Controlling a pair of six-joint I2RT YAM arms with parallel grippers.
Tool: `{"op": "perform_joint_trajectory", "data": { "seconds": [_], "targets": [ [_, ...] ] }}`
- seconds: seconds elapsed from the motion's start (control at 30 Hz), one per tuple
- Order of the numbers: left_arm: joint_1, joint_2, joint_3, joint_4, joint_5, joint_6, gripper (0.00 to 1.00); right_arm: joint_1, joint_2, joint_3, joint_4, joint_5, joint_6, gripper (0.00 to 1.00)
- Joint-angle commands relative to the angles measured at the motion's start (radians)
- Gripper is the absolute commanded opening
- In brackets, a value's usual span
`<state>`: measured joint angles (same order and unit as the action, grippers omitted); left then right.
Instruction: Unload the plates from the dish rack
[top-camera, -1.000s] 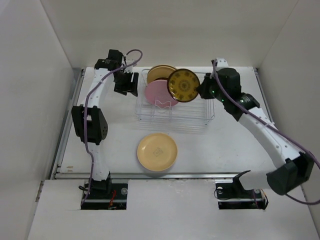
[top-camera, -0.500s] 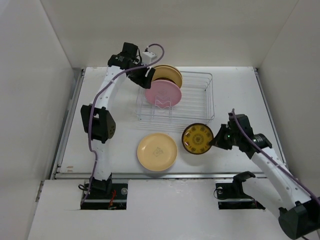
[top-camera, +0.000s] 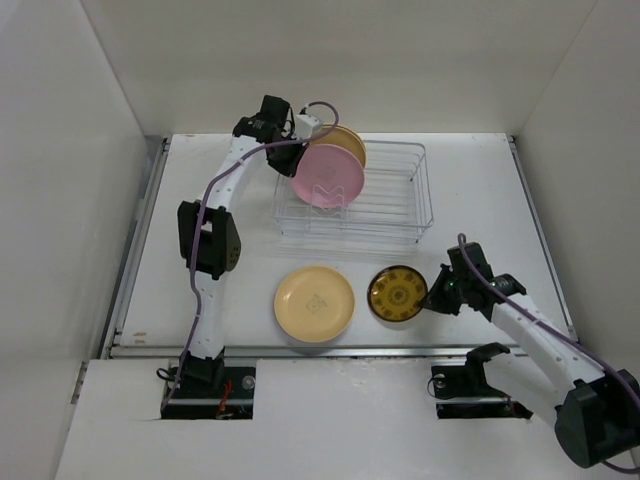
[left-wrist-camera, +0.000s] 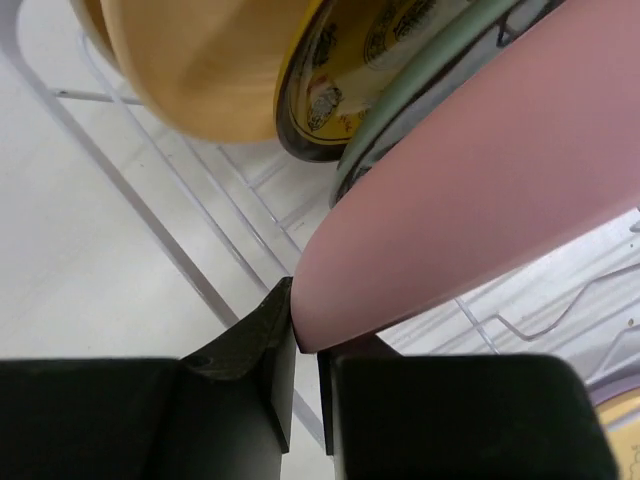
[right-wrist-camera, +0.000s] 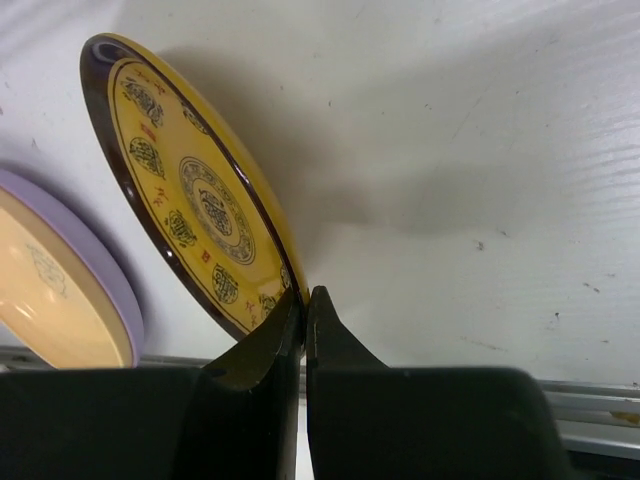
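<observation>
**A:** Top external view first: where do the plates stand?

**B:** One yellow-orange plate lies flat on the table, in front of the dish rack. Just to its right is the brown-gold plate, with the right gripper pressed tight on its rim.

**A:** Is it set down or in the air?

**B:** I cannot tell for sure. The right wrist view shows it tilted, with its far edge low by the table. I judge this to be the set-down step. Next, the jaws must part and the arm must draw back without dragging the plate.

**A:** And the left side?

**B:** The left gripper pinches the rim of the pink plate, which stands upright at the rack's left end (a teal-rimmed plate, a patterned plate and a second yellow-orange plate stand close behind it). That looks like a brief grip to steady or adjust it in place. It calls for a steady hold between the wire dividers, without knocking the neighbours.
</observation>
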<state>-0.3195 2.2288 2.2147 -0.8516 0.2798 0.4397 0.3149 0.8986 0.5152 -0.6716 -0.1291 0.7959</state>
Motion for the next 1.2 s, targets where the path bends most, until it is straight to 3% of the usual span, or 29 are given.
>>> {"op": "perform_joint_trajectory", "data": {
  "seconds": [0.0,0.3,0.47,0.57,0.83,1.0,1.17],
  "targets": [
    [-0.006,-0.066,0.019,0.008,-0.01,-0.093,0.0,-0.005,0.023,0.017,0.073,0.045,0.028,0.01],
    [-0.006,-0.21,-0.098,0.1,0.004,-0.07,0.0,-0.005,0.034,0.008,0.073,0.054,0.008,0.01],
    [-0.006,-0.219,-0.139,0.164,0.013,-0.13,0.0,-0.005,0.055,0.008,0.086,0.066,0.008,0.47],
    [-0.006,-0.253,-0.139,0.175,0.004,-0.174,0.0,-0.005,0.065,0.028,0.086,0.085,-0.004,0.62],
    [-0.006,-0.322,-0.246,0.246,-0.027,-0.174,0.0,-0.005,0.033,0.051,0.086,0.085,-0.014,0.78],
    [-0.006,-0.333,-0.256,0.26,-0.005,-0.174,0.04,-0.005,0.022,0.081,0.096,0.066,-0.032,0.99],
    [-0.006,-0.301,-0.274,0.241,-0.024,-0.151,0.04,-0.005,0.01,0.169,0.083,0.117,-0.069,1.0]
  ]
}}
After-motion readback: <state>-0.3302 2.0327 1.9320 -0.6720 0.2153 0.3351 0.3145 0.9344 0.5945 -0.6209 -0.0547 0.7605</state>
